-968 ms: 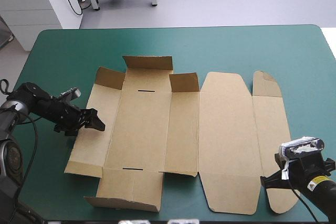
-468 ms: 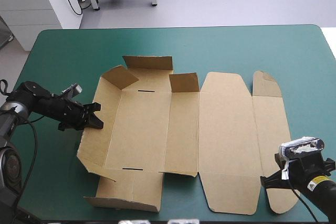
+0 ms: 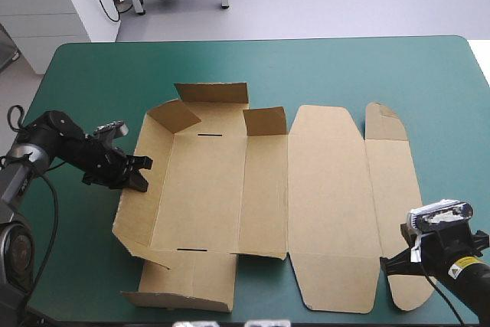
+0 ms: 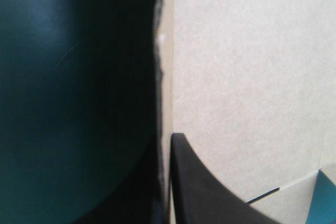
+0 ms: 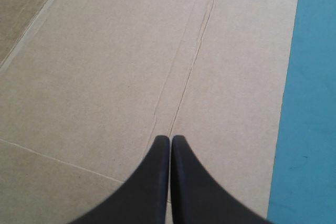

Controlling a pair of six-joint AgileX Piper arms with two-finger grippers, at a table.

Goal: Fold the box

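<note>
Two pincers: my left pincer (image 3: 140, 174) grips the box (image 3: 207, 189) by its raised wall at frame left. The box runs long left-to-right across the counter (image 3: 344, 67). My right pincer (image 5: 170, 140) sits closed, lower right.

Bright even light; shadow beside box (image 3: 329, 204)

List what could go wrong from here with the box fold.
1. The left gripper pinches only the edge of the left wall of the box. That wall leans rather than standing upright, so it may slip free and drop flat.
2. The right gripper is shut over the lid panels. It is unclear whether it presses down, so the whole sheet may slide if the wall is pushed further.
</note>
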